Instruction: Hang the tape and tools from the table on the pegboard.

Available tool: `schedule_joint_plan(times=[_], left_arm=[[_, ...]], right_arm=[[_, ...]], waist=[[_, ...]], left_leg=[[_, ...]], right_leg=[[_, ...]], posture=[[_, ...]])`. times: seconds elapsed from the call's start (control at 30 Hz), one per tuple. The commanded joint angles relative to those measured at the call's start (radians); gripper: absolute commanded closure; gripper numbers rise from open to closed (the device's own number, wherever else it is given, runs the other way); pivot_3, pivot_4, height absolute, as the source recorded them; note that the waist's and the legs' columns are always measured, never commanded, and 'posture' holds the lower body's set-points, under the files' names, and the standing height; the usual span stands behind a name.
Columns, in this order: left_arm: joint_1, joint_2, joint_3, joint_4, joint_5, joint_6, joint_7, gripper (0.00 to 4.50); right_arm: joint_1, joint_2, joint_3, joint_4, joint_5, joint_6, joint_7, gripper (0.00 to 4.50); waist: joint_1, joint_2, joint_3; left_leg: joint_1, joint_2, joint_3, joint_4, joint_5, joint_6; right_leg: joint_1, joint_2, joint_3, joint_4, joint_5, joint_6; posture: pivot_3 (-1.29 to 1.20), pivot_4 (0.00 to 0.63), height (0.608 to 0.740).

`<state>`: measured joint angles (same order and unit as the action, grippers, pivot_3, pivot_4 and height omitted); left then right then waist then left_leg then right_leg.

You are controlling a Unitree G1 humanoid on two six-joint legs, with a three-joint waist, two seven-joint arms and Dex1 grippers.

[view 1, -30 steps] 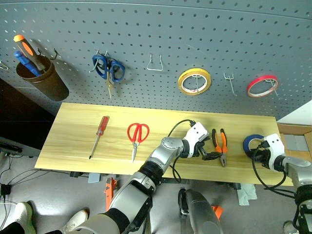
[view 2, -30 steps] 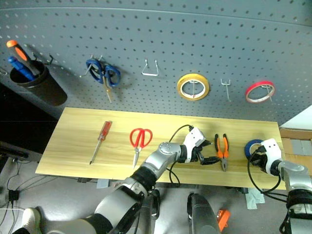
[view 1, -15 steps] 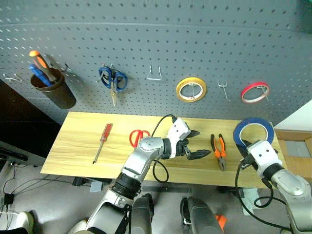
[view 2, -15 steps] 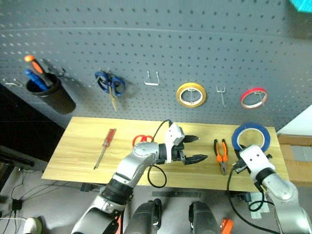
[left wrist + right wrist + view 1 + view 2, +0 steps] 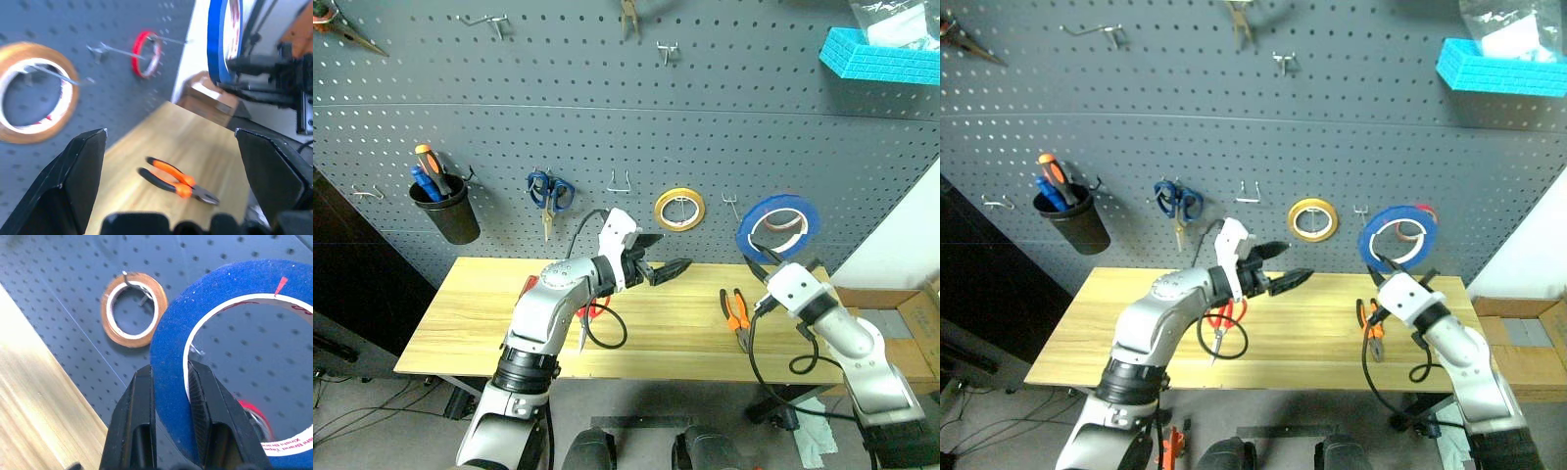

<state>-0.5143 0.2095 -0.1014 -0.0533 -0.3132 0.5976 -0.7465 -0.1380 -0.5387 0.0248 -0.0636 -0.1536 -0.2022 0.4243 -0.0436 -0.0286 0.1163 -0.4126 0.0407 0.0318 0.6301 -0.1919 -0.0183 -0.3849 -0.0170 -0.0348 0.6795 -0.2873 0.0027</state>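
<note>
One ring, the blue tape [image 5: 777, 221], is held up in front of the pegboard [image 5: 607, 127] by the right gripper [image 5: 171, 396], whose two fingers are clenched on the band, one inside the hole and one outside. It is seen close to the red tape ring [image 5: 148, 54] on its hook, and an empty hook [image 5: 732, 206] is seen between the red ring and the yellow tape ring [image 5: 678, 209]. The tape is judged to be light and rather stiff, but thin; a pinch through the wall, low on the ring, leaves the upper part of the hole free for a hook. The smooth side may slide between the pads if the ring is knocked. The left gripper [image 5: 668, 268] is spread wide and grasps nothing. The pliers [image 5: 736, 316] and the red-handled scissors [image 5: 1222, 319] lie on the table [image 5: 489, 304]; they are judged heavier and hard, best taken near the joint.
</note>
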Motion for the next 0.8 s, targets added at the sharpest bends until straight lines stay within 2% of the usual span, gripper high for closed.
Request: schedule_joint_plan(times=[0.03,0.27,0.53,0.67,0.73,0.8], left_arm=[[-0.059,-0.027,-0.004,0.027,-0.005,-0.053,0.016,0.00],[-0.111,-0.092,-0.036,0.120,0.026,-0.127,0.054,0.00],[-0.094,-0.079,-0.053,0.126,0.034,-0.149,0.049,0.00],[-0.083,-0.076,-0.051,0.111,0.032,-0.141,0.059,0.00],[-0.076,-0.075,-0.051,0.101,0.030,-0.136,0.064,0.00],[-0.069,-0.073,-0.051,0.091,0.029,-0.132,0.066,0.00]], right_arm=[[-0.125,-0.009,0.005,0.116,0.066,-0.032,0.080,4.11],[-0.295,-0.002,0.039,0.413,0.100,-0.129,0.200,4.11],[-0.442,0.005,0.063,0.691,0.114,-0.173,0.321,4.11],[-0.496,0.011,0.052,0.782,0.122,-0.153,0.338,4.11],[-0.501,0.014,0.047,0.796,0.120,-0.148,0.329,3.38],[-0.494,0.010,0.050,0.798,0.111,-0.159,0.321,2.85]], waist=[[0.000,0.000,-0.001],[0.014,0.000,-0.003],[0.015,0.002,-0.004],[0.018,0.002,-0.004],[0.020,0.003,-0.004],[0.022,0.003,-0.005]], left_leg=[[0.000,-0.001,0.000,0.000,0.001,0.001],[-0.002,-0.001,0.001,-0.001,0.001,0.001],[-0.002,-0.008,0.000,-0.001,0.001,0.001],[-0.002,-0.009,-0.001,0.000,0.001,0.001],[-0.002,-0.009,-0.001,0.000,0.001,0.001],[-0.002,-0.009,-0.001,0.000,0.002,0.000]], right_leg=[[0.000,0.000,0.000,0.000,0.001,0.000],[-0.002,0.000,0.002,0.001,0.002,-0.002],[-0.002,-0.001,0.003,0.002,0.004,-0.005],[-0.002,-0.002,0.003,0.002,0.004,-0.005],[-0.002,-0.002,0.003,0.002,0.004,-0.005],[-0.002,-0.002,0.003,0.002,0.004,-0.005]], posture=[[-0.05,0.000,0.740],[0.00,0.000,0.740],[0.04,0.000,0.740],[0.05,0.000,0.740],[0.05,0.000,0.740],[0.05,0.000,0.740]])
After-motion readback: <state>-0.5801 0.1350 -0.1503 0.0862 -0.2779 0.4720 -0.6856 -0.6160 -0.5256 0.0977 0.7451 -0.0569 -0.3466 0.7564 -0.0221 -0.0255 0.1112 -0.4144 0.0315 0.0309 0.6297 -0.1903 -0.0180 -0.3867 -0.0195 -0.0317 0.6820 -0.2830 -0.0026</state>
